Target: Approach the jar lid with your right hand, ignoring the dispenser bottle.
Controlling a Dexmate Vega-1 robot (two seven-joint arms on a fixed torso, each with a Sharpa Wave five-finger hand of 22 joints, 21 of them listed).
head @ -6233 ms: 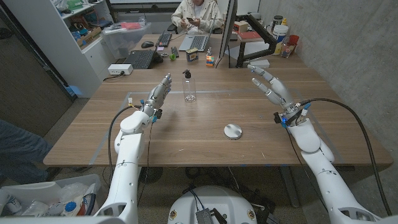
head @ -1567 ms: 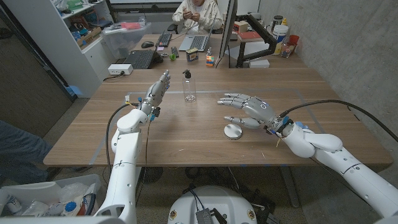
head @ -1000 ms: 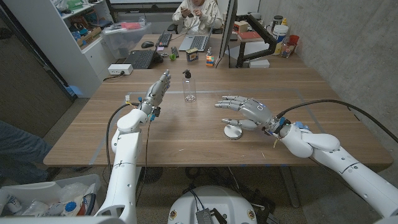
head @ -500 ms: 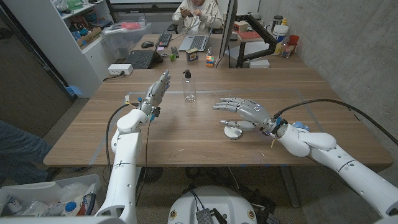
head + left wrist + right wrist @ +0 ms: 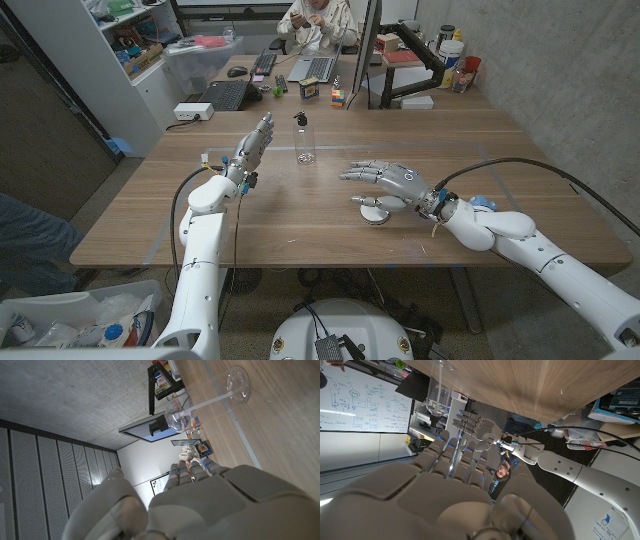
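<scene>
The jar lid (image 5: 375, 213) is a flat silver disc lying on the wooden table (image 5: 300, 225) in the head view. My right hand (image 5: 392, 183) hovers just behind and over it, fingers spread and pointing towards the table's left, thumb close above the lid's far edge, holding nothing. The clear dispenser bottle (image 5: 304, 140) with a black pump stands upright further back; it also shows in the right wrist view as the bottle (image 5: 440, 390) and in the left wrist view as the bottle (image 5: 236, 381). My left hand (image 5: 255, 147) is raised left of the bottle, fingers straight, holding nothing.
A person sits behind the table at a desk with laptops (image 5: 316, 68) and a keyboard. A small coloured cube (image 5: 338, 98) lies at the far edge. A black monitor arm (image 5: 420, 55) and cups stand at the back right. Shelves (image 5: 120, 40) are at the left.
My right hand has slid a little to the left and down over the lid during the last second; earlier it swung in from the right side. The left hand, bottle and lid stay put.
</scene>
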